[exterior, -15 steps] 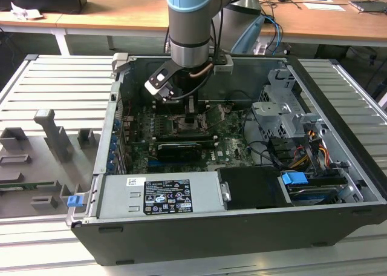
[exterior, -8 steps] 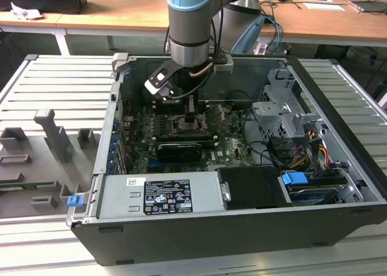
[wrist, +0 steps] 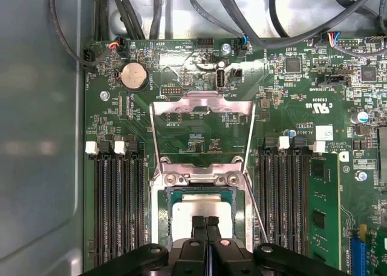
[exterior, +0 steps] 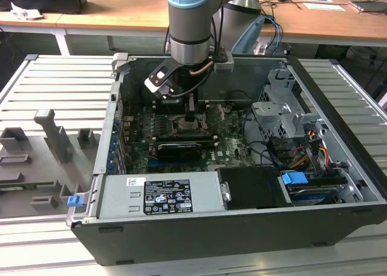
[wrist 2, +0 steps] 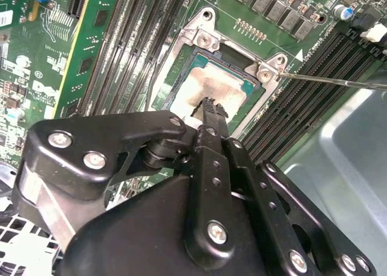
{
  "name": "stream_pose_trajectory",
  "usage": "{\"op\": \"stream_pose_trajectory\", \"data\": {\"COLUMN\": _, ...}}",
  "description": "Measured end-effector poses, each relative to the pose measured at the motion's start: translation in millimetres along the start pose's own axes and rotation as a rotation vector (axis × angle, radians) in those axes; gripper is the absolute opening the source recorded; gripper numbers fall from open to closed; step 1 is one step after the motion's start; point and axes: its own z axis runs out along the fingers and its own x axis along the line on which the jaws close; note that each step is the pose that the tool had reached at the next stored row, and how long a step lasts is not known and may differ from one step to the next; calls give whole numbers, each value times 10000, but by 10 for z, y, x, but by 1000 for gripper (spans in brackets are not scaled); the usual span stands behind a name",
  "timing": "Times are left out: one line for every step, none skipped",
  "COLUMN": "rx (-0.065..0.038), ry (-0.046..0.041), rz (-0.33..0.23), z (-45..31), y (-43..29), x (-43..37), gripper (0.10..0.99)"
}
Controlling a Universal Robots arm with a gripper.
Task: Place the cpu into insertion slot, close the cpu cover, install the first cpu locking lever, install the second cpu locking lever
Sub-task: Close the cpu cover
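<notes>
In the exterior view, our gripper (exterior: 190, 118) hangs over the motherboard (exterior: 233, 146). In the second wrist view, its jaws are pressed together, empty, tips on the cpu (wrist 2: 221, 85) lying in the slot (wrist 2: 202, 40). In the first wrist view, the cover (wrist: 202, 105) stands open; we'd keep any push light and square.

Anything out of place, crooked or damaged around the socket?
Nothing looks damaged. The cpu sits flat in the insertion slot, its face blotchy with smears; the cpu cover stands open, gripper shut over the chip.
</notes>
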Motion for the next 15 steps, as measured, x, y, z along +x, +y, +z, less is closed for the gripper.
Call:
{"op": "stream_pose_trajectory", "data": {"rx": 0, "ry": 1, "rz": 0, "z": -3, "y": 0, "x": 0, "gripper": 106}}
{"op": "stream_pose_trajectory", "data": {"rx": -1, "ry": 1, "rz": 0, "z": -8, "y": 1, "x": 1, "gripper": 106}}
{"op": "stream_pose_trajectory", "data": {"rx": -1, "ry": 1, "rz": 0, "z": -16, "y": 1, "x": 1, "gripper": 106}}
{"op": "stream_pose_trajectory", "data": {"rx": 0, "ry": 0, "rz": 0, "z": -23, "y": 2, "x": 1, "gripper": 106}}
{"op": "stream_pose_trajectory", "data": {"rx": 0, "ry": 1, "rz": 0, "z": -29, "y": 2, "x": 1, "gripper": 106}}
{"op": "stream_pose_trajectory", "data": {"rx": -1, "ry": 1, "rz": 0, "z": -34, "y": 2, "x": 1, "gripper": 106}}
{"op": "stream_pose_trajectory", "data": {"rx": -1, "ry": 2, "rz": 0, "z": -40, "y": 3, "x": 1, "gripper": 106}}
{"op": "stream_pose_trajectory", "data": {"rx": -1, "ry": 2, "rz": 0, "z": -46, "y": 3, "x": 1, "gripper": 106}}
{"op": "stream_pose_trajectory", "data": {"rx": -1, "ry": 3, "rz": 0, "z": -50, "y": 3, "x": 2, "gripper": 106}}
{"op": "stream_pose_trajectory", "data": {"rx": -2, "ry": 5, "rz": 0, "z": -52, "y": 4, "x": 2, "gripper": 106}}
{"op": "stream_pose_trajectory", "data": {"rx": -1, "ry": 3, "rz": 0, "z": -56, "y": 4, "x": 2, "gripper": 106}}
{"op": "stream_pose_trajectory", "data": {"rx": -1, "ry": 3, "rz": 0, "z": -61, "y": 4, "x": 2, "gripper": 106}}
{"op": "stream_pose_trajectory", "data": {"rx": -2, "ry": 5, "rz": 1, "z": -61, "y": 4, "x": 2, "gripper": 106}}
{"op": "stream_pose_trajectory", "data": {"rx": -1, "ry": 3, "rz": 0, "z": -63, "y": 4, "x": 2, "gripper": 106}}
{"op": "stream_pose_trajectory", "data": {"rx": 1, "ry": -1, "rz": 0, "z": -70, "y": 4, "x": 1, "gripper": 106}}
